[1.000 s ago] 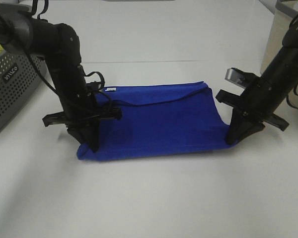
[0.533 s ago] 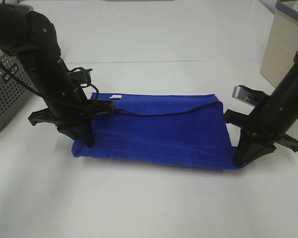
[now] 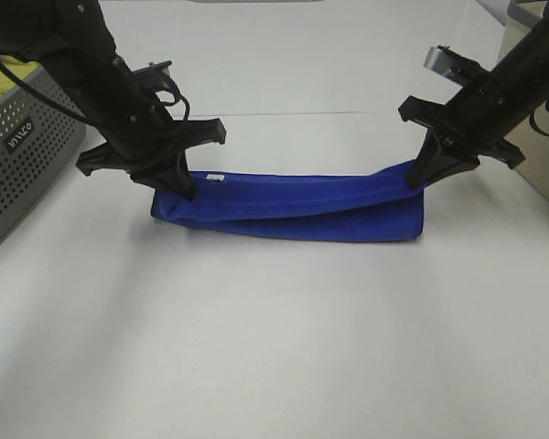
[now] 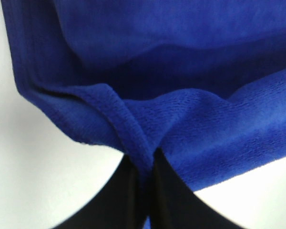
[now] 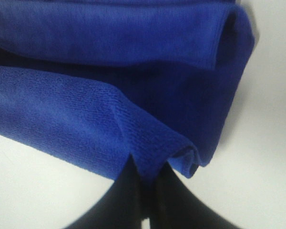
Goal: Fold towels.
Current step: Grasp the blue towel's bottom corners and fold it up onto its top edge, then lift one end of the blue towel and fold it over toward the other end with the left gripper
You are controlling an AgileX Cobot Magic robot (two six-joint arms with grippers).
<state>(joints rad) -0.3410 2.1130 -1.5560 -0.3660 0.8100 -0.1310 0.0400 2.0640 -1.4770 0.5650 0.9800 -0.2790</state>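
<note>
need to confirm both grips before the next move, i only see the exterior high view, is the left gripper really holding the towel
observer: yes, the left wrist view shows the left gripper shut on a raised fold of the towel.
operator: and the right
observer: the right gripper is shut on the towel's ribbed edge.
operator: any bunching there
observer: the right wrist view shows the towel curled into a small roll beside the grip.

Free: bare tabletop [image 3: 284, 338] on the camera side of both pincers. Obstacles: grey perforated basket [image 3: 27, 137] outboard of the left pincer [image 3: 178, 187]; beige box [image 3: 544, 169] close outboard of the right pincer [image 3: 418, 178]; blue towel [image 3: 293, 206] spanning between them.
</note>
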